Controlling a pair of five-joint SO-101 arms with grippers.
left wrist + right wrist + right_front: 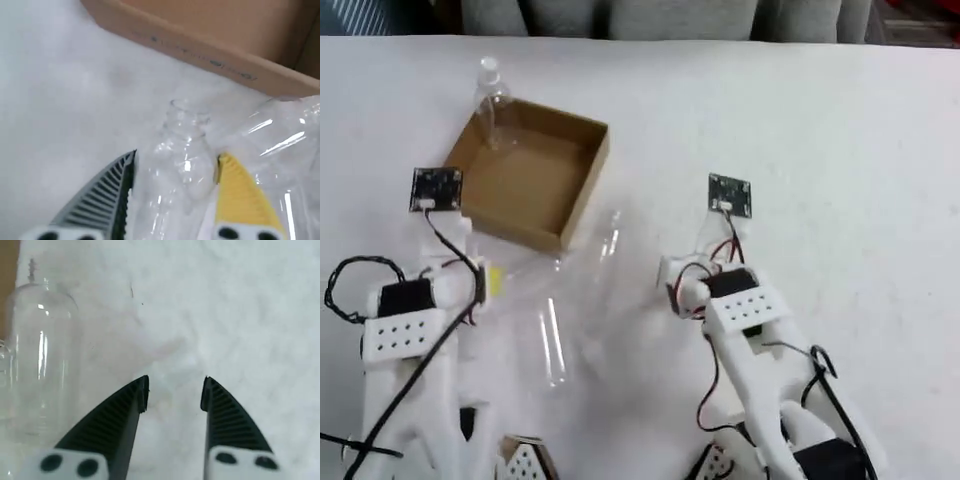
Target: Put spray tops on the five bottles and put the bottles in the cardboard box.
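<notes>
The cardboard box (570, 215) lies open on the white table, left of centre. A clear bottle (492, 95) stands upright at its far left corner. My left gripper (175, 160), one finger grey and one yellow, is shut on a clear bottle (182, 150) just in front of the box wall (210, 55); the bottle's bare mouth points at the box. More clear bottles (553, 345) lie on the table between the arms. My right gripper (174, 387) hangs open over bare table, with a clear bottle (40, 355) lying beside it.
The left arm (410, 320) and right arm (745, 305) stand at the near edge, cables trailing. Another clear bottle (610, 235) lies off the box's near right corner. White tabletop stretches to the right and far side.
</notes>
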